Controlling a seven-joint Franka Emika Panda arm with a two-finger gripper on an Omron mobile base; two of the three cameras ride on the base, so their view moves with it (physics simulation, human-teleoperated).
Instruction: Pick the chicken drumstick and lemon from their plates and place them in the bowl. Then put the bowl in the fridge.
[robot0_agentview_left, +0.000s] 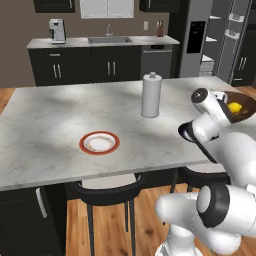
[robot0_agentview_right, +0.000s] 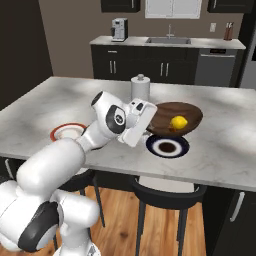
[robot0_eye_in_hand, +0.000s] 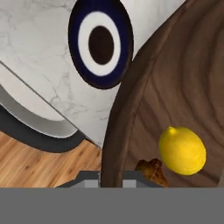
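Bowl (robot0_agentview_right: 177, 117) of dark brown wood hangs tilted above the marble worktop (robot0_agentview_right: 75, 107), raised clear of the surface and held by its near rim. Clamped shut on that rim is the robot's hand (robot0_agentview_right: 148, 125), whose fingers bite the edge at the bowl's left side in the right base view. Inside the bowl lies the lemon (robot0_eye_in_hand: 182, 150), bright yellow, resting low against the wooden wall, and just beside it a golden-brown bit of the chicken drumstick (robot0_eye_in_hand: 152, 171) peeks out close to the gripped rim. Off to one side of the bowl sits the navy-rimmed plate (robot0_agentview_right: 167, 145), flat on the worktop near its front edge. Well apart to the left lies the orange-rimmed plate (robot0_agentview_left: 99, 142). A white paper towel roll (robot0_agentview_left: 151, 95) stands upright behind the bowl. Beyond the worktop's far right corner stands the grey fridge (robot0_agentview_left: 200, 40), white shelves showing beside its door panel
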